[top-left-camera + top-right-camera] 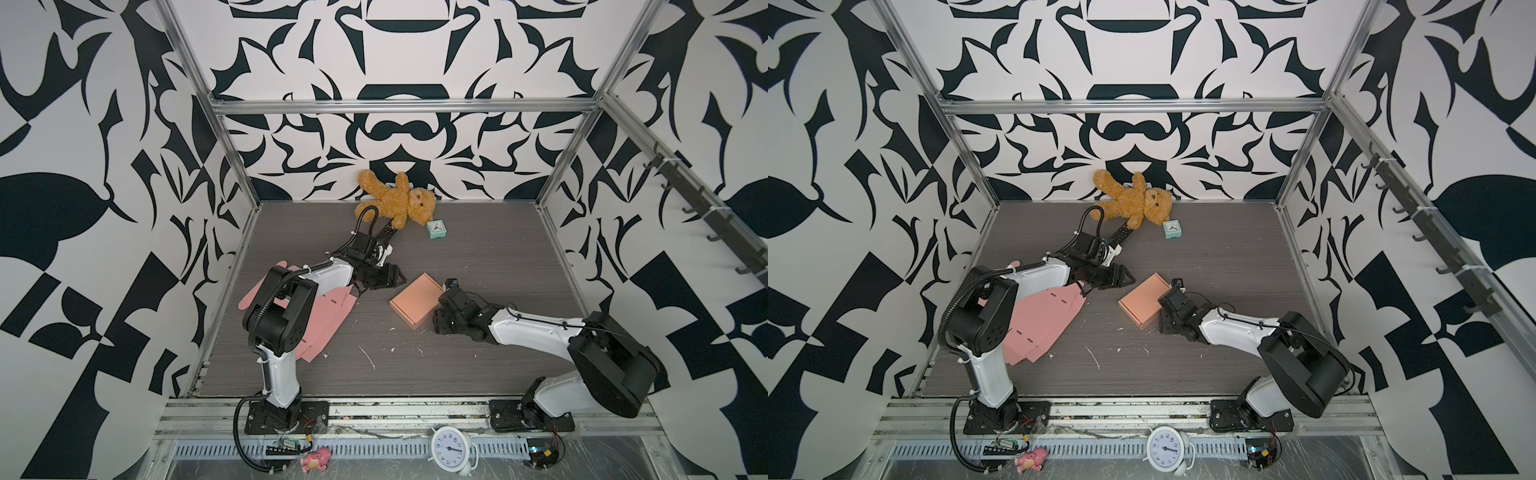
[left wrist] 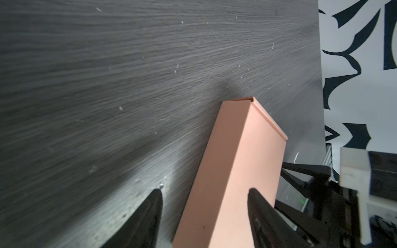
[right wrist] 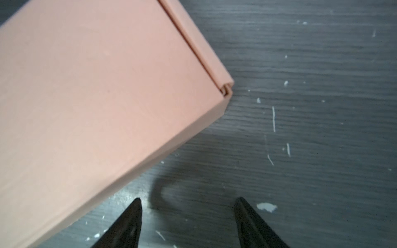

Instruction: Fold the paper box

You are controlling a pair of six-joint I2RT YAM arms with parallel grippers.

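The paper box point(image 1: 415, 305) point(image 1: 1144, 301) is salmon-coloured and lies closed and flat on the dark table, near the middle in both top views. My left gripper point(image 1: 397, 279) point(image 1: 1126, 277) hovers just left of the box's far corner, open and holding nothing. In the left wrist view the box point(image 2: 242, 161) runs between the spread fingers of that gripper point(image 2: 205, 190). My right gripper point(image 1: 441, 322) point(image 1: 1165, 322) sits low at the box's near right side, open. In the right wrist view only bare table lies inside that gripper point(image 3: 188, 199), with the box point(image 3: 96, 96) beside it.
Flat pink cardboard sheets point(image 1: 328, 320) lie under the left arm. A teddy bear point(image 1: 397, 203), a black remote point(image 1: 384, 235) and a small teal clock point(image 1: 436, 228) sit by the back wall. A white alarm clock point(image 1: 451, 446) and a pink toy point(image 1: 316, 459) rest on the front rail.
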